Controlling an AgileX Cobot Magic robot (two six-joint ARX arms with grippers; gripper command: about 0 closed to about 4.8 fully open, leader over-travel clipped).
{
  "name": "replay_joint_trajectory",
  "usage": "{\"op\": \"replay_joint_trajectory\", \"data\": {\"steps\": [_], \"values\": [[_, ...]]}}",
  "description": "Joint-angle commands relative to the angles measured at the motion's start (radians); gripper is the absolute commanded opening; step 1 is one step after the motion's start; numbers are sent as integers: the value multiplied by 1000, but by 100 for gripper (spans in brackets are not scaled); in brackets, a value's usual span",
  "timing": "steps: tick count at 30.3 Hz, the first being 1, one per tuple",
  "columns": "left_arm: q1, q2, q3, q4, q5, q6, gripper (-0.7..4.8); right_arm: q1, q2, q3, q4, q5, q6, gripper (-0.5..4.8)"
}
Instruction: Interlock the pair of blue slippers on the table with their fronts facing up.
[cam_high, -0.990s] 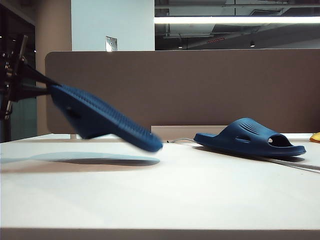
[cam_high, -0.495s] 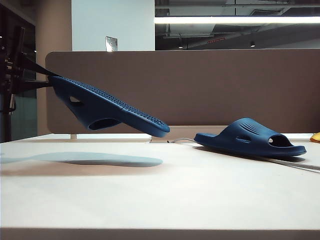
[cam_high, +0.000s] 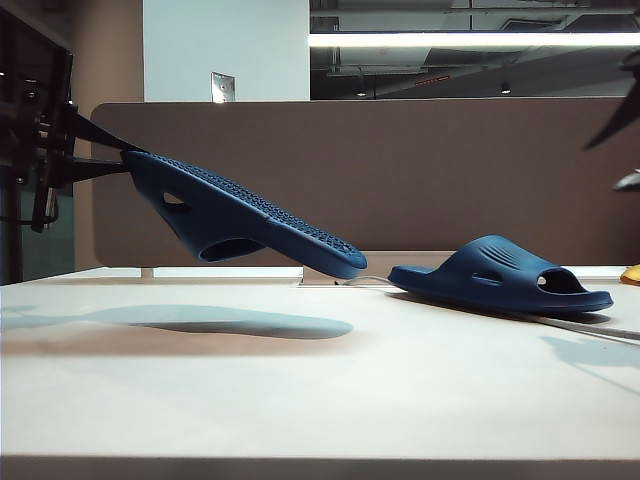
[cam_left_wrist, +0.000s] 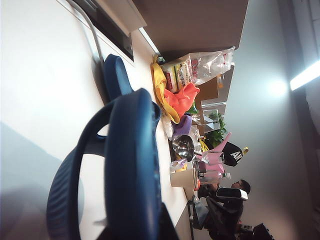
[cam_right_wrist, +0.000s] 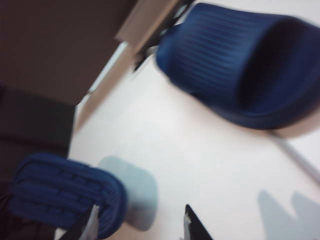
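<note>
**Left tool grasping one slipper aloft; second slipper flat on table**

Nearest: bare cream table (cam_high: 320, 400), with a shadow beneath the raised slipper.

Left tool (cam_high: 85, 160): at the left edge of the exterior view, above the table, clenched on the toe end of the raised slipper (cam_high: 240, 215). Held clear of the surface, turned sole-up with dotted tread on top and strap hanging below, sloping down away from the tool. Heel end lowest, near the resting slipper (cam_high: 500, 275) but apart from it. In the left wrist view, raised slipper (cam_left_wrist: 127, 180) seen end-on, running straight out from the tool, with the resting slipper (cam_left_wrist: 114, 75) beyond its tip.

Right tool (cam_right_wrist: 140, 222): only its fingertips (cam_right_wrist: 192, 225) visible at the edge of the right wrist view, standing apart, nothing between them, released. Hanging above the table; in the exterior view a dark blurred part (cam_high: 615, 120) at the upper right edge, well above the resting slipper. From this tool, resting slipper (cam_right_wrist: 240, 65) ahead, ribbed strap up, sole flat on the table (cam_right_wrist: 200, 170); raised slipper (cam_right_wrist: 65, 195) off to the side, over its shadow.

Beyond both slippers: brown partition panel (cam_high: 400, 170) along the far table edge. Past the resting slipper, in the left wrist view, a heap of coloured items (cam_left_wrist: 180, 100), too cluttered to identify.
</note>
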Motion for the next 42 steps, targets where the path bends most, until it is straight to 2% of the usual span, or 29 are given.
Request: {"op": "replay_joint_trajectory", "data": {"steps": [1, 5, 8, 9, 11, 12, 13, 15, 18, 20, 22, 23, 25, 27, 29, 33, 38, 40, 42], "values": [[0, -3, 2, -40, 1, 24, -6, 2, 34, 19, 28, -67, -42, 215], [0, -3, 2, -97, -40, -15, -6, 2, 34, 19, 25, -126, -173, 210], [0, -3, 2, -96, -59, -82, -6, 2, 34, 19, 27, -166, -351, 210], [0, -3, 2, -96, -62, -101, -6, 2, 34, 19, 25, -160, -445, 210], [0, -3, 2, -97, -66, -154, -6, 2, 34, 19, 19, -101, -600, 210], [0, -3, 2, -97, -71, -185, -6, 2, 34, 19, 11, -68, -635, 209], [0, -3, 2, -96, -75, -255, -6, 2, 34, 18, -6, -4, -671, 209], [0, -3, 2, -95, -84, -314, -6, 2, 34, 18, -30, 61, -688, 209], [0, -3, 2, -93, -83, -303, -6, 2, 34, 16, -33, 71, -687, 208], [0, -3, 2, -38, -57, -198, -6, 2, 34, 16, -33, 63, -674, 207], [0, -4, 2, 50, 25, -68, -6, 2, 34, 16, -32, 61, -569, 198], [0, -4, 2, 95, 64, -27, -6, 2, 34, 16, -31, 68, -483, 174], [0, -4, 2, 119, 77, 11, -6, 2, 35, 16, -31, 120, -393, 167], [-1, -4, 2, 125, 76, 32, -6, 1, 38, 17, -31, 173, -339, 168], [-6, -4, 2, 122, 74, 32, -6, 1, 71, 24, -20, 169, -269, 171], [-29, -4, 2, 122, 76, 31, -6, 2, 233, 74, 145, 29, -104, 171], [-38, -4, 1, 113, 77, 19, -6, 0, 420, 194, 178, 25, -58, 178], [-38, -4, 1, 105, 72, 8, -6, 0, 485, 244, 178, 10, -44, 215], [-37, -4, 1, 105, 72, -3, -6, 0, 534, 278, 182, 12, -25, 227]]}}
